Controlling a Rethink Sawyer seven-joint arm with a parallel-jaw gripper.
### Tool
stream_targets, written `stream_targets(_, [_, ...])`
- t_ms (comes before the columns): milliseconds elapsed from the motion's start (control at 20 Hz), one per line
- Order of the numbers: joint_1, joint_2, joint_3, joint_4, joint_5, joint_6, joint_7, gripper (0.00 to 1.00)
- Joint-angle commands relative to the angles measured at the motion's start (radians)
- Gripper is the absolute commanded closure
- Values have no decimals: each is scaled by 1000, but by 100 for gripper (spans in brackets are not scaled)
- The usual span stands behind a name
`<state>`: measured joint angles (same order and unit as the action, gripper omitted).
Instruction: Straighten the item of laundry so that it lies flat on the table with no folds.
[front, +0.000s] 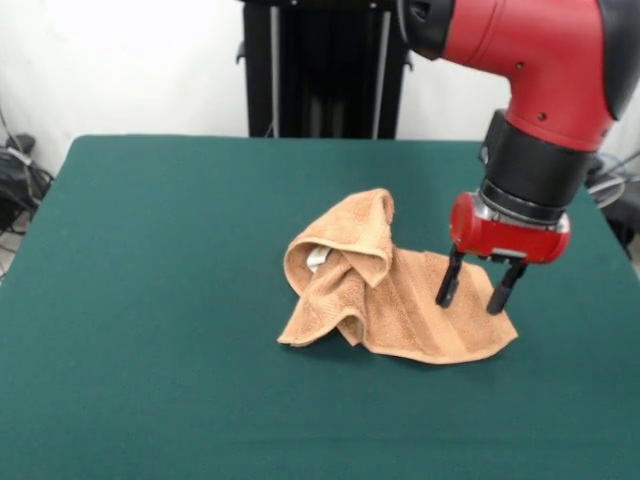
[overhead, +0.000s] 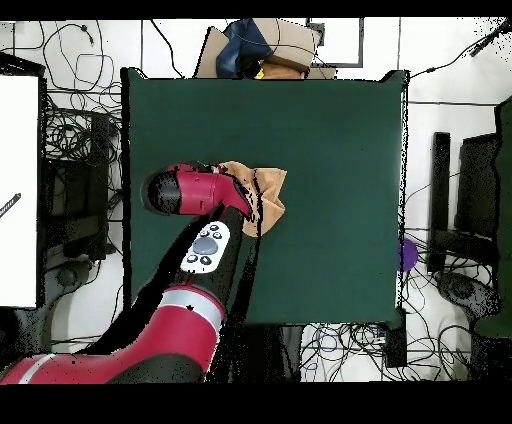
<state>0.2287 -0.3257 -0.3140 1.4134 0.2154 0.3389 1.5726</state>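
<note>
- The table (front: 150, 300) has a dark green top that fills most of the front view; cables lie on the floor around it in the overhead view.
- The red and black arm (front: 540, 60) comes down over the towel's flat side in the front view.
- The towel (front: 400, 300) lies near the table's middle, crumpled: one part is bunched up into a raised fold, the other part lies flat.
- The gripper (front: 479, 290) has its two black fingers (front: 449, 280) spread apart, tips at or just above the flat part, holding nothing.
- A small white label (front: 317, 258) shows inside the fold.
</note>
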Motion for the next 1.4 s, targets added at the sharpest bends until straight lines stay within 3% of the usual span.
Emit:
stream_targets(50, [-5,23,106,63,64,19,263,0])
stream_targets(1400, [72,12,52,71,123,26,303,0])
